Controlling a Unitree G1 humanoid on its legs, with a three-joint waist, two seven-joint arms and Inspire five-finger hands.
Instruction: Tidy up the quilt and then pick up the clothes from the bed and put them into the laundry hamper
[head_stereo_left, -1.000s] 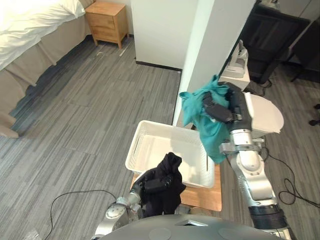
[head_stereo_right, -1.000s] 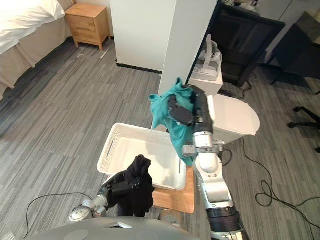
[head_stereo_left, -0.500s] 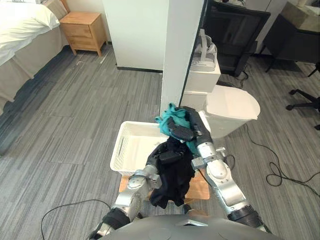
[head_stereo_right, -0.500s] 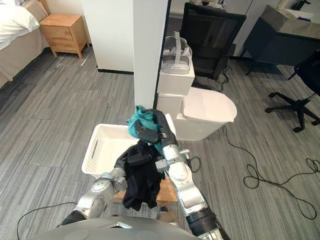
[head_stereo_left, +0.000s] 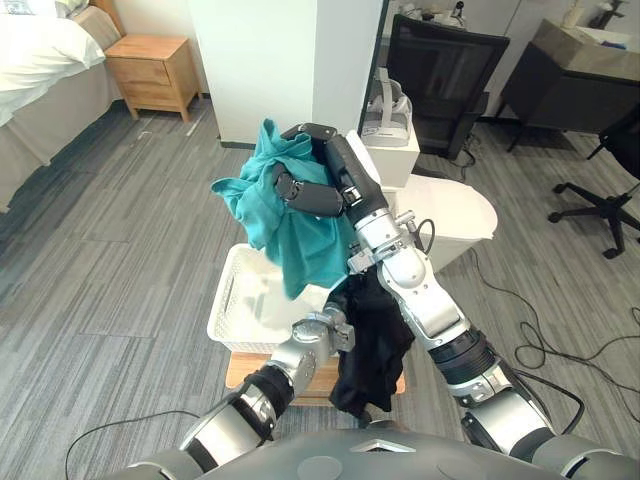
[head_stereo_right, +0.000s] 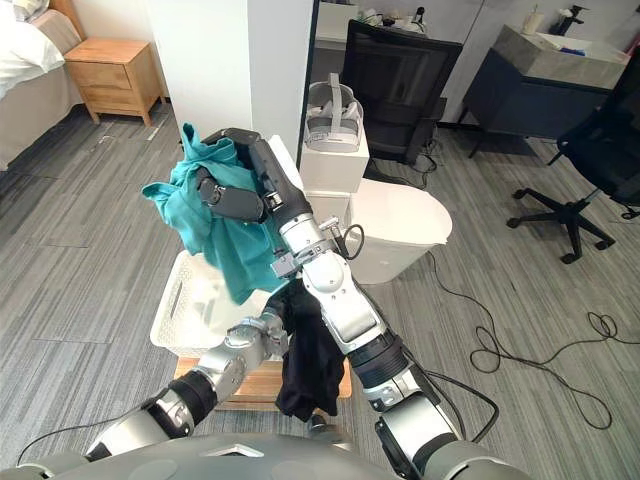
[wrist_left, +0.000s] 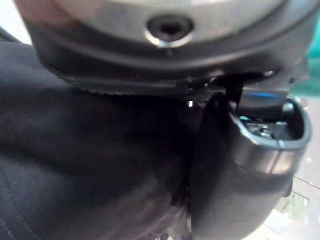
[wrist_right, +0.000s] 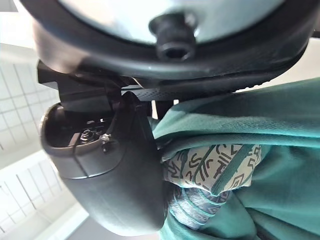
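Note:
My right hand (head_stereo_left: 305, 193) is shut on a teal garment (head_stereo_left: 300, 240) and holds it high; the cloth hangs over the white laundry hamper (head_stereo_left: 222, 300). In the right wrist view the teal cloth (wrist_right: 265, 145), with a patterned patch, is bunched against the thumb (wrist_right: 110, 175). My left hand (head_stereo_left: 335, 330) sits low at the hamper's near right corner, shut on a black garment (head_stereo_left: 375, 345) that hangs down beside the hamper. Black fabric (wrist_left: 75, 150) lies against that hand's thumb (wrist_left: 235, 175) in the left wrist view.
The hamper rests on a low wooden stool (head_stereo_left: 238, 366). Behind it stand a white pillar (head_stereo_left: 340, 60), a white box with a headset (head_stereo_left: 385, 105) and a white round-topped fixture (head_stereo_left: 455, 215). Black chairs (head_stereo_left: 440, 70) are at the back right, a nightstand (head_stereo_left: 150, 70) and bed at far left.
The camera has shifted. My right hand has lifted the teal garment up and to the left, above the hamper. The left hand keeps the black garment by the hamper's near right corner.

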